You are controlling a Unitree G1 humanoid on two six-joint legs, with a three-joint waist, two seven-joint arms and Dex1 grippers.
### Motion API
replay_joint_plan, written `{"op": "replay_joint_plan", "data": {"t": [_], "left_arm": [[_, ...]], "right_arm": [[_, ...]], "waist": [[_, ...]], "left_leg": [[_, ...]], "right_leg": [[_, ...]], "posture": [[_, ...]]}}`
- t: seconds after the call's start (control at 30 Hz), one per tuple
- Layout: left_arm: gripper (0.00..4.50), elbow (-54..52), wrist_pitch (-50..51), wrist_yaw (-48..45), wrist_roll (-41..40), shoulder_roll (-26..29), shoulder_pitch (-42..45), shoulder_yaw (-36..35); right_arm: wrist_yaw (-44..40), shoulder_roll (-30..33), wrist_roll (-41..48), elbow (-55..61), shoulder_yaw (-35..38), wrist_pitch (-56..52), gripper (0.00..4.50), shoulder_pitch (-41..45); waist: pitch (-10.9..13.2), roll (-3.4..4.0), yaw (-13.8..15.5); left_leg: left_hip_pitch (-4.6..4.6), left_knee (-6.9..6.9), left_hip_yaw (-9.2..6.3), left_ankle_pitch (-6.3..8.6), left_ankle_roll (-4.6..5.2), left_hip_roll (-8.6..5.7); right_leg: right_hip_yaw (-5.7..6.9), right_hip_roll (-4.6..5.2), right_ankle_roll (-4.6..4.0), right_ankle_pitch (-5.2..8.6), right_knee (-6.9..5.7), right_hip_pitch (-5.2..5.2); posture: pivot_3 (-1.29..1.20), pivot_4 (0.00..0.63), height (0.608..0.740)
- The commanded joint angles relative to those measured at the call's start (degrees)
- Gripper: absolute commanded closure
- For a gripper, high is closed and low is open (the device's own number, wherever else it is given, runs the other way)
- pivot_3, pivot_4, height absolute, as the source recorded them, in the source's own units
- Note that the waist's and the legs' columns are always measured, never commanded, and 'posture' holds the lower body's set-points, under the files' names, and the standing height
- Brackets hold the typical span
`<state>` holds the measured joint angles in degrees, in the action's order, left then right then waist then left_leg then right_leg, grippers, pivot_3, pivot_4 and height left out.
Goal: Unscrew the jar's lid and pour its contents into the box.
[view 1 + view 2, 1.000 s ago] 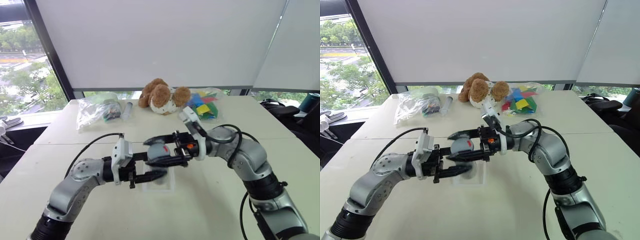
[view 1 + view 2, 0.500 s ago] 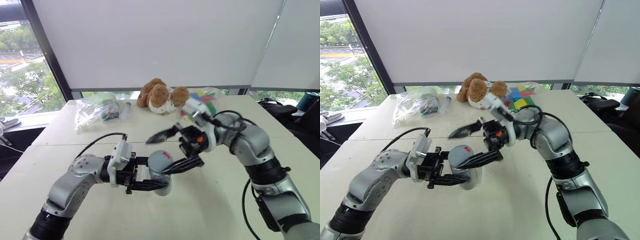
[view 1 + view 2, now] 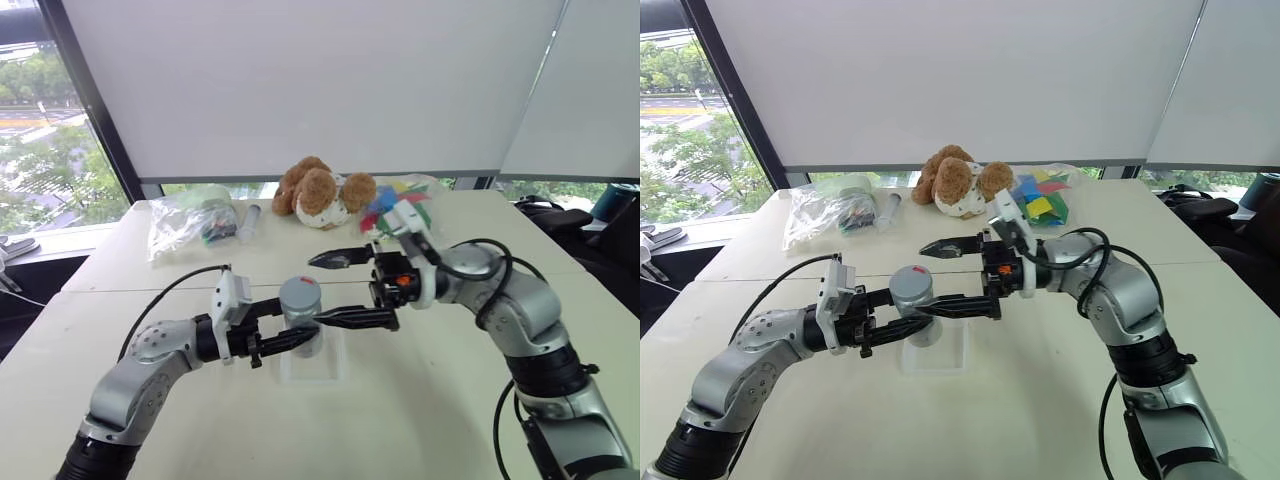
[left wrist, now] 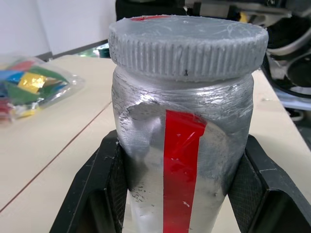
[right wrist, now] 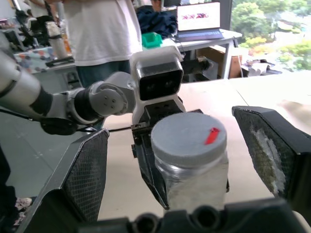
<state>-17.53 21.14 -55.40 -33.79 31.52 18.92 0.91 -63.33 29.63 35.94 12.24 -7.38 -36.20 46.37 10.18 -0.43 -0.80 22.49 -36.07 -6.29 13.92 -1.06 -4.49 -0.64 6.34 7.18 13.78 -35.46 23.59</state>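
From the head views, the left gripper (image 3: 290,340) holds the jar (image 3: 301,330) upright above the box (image 3: 312,365), which lies on the bench (image 3: 150,300); its fingers are clamped on the jar's body below the lid (image 3: 300,293). The right gripper (image 3: 335,288) reaches in from the other side with its fingers spread wide, one beyond the lid and one in front of it, apparently touching neither. At the back of the bench lie a brown plush toy (image 3: 322,192), a bag of coloured pieces (image 3: 400,210), a clear bag (image 3: 190,222) and a slim grey tube (image 3: 251,220).

The left wrist view shows the silvery jar (image 4: 182,150) with its red strip pinched between two black fingers (image 4: 104,189), the ribbed lid (image 4: 188,43) screwed on.

In the right wrist view the open fingers (image 5: 85,174) flank the lid (image 5: 188,138), which bears a red mark; a person (image 5: 97,34) stands behind. The contents are hard to make out through the jar wall.
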Motion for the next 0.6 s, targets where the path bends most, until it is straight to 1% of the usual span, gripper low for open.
{"op": "replay_joint_plan", "data": {"t": [0.03,0.33,0.6], "left_arm": [[2.42,-2.2,0.3,0.9,0.0,-0.2,0.6,0.0],[2.42,-3.5,0.6,1.5,0.2,-0.9,0.4,0.8],[2.42,-4.0,0.2,1.0,0.3,-0.9,0.2,1.2]], "right_arm": [[3.7,-2.4,-1.9,0.4,-1.1,0.0,0.06,2.9],[5.1,-5.5,-5.3,-3.3,-3.3,1.4,0.06,3.7],[4.8,-6.4,-6.3,-6.4,-2.3,1.9,0.06,5.4]], "waist": [[0.0,0.00,0.0],[0.0,0.00,0.1],[0.0,0.00,0.0]], "left_leg": [[0.00,0.00,0.00,0.00,0.00,0.00],[0.00,0.00,0.00,0.00,0.00,-0.03],[0.00,0.02,0.00,0.00,0.00,-0.03]], "right_leg": [[0.00,0.00,0.00,0.00,0.00,0.02],[0.00,0.01,-0.01,0.00,-0.01,0.00],[0.00,-0.01,0.00,0.00,-0.03,0.03]], "posture": [[0.00,0.150,0.740],[0.00,0.150,0.740],[0.00,0.150,0.740]]}}
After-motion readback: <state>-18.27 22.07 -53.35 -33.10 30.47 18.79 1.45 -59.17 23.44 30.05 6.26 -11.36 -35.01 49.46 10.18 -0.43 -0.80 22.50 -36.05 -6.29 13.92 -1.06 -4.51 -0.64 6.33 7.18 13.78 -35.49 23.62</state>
